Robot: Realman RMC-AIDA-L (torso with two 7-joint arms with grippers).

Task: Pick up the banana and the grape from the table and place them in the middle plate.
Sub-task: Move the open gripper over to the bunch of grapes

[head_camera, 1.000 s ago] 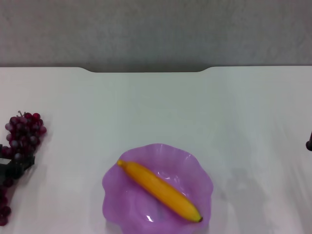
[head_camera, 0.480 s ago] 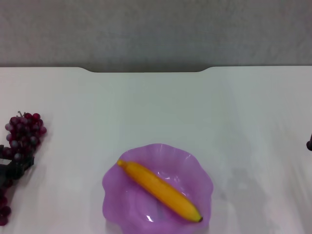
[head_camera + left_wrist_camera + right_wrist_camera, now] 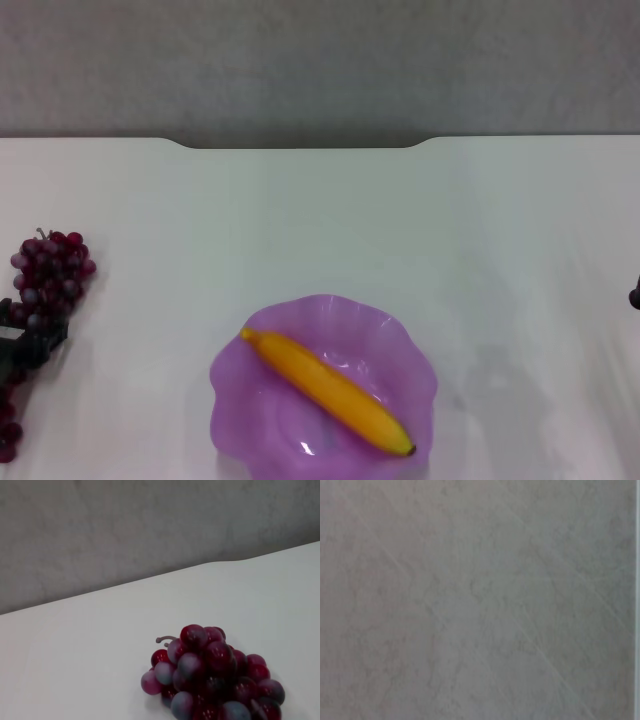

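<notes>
Smooth, plastic-looking yellow banana (image 3: pixel 327 392) with a dark tip, lying diagonally in the translucent purple plate (image 3: pixel 400 340) with a wavy rim, at the near edge of the plain white table (image 3: pixel 330 220). Bunch of dark red grapes (image 3: pixel 48 275), some with grey bloom, at the table's left edge, partly cut off. Left gripper (image 3: pixel 28 340) sits on the bunch's middle, its finger state impossible to tell; right gripper (image 3: pixel 634 295) barely shows at the right edge.
</notes>
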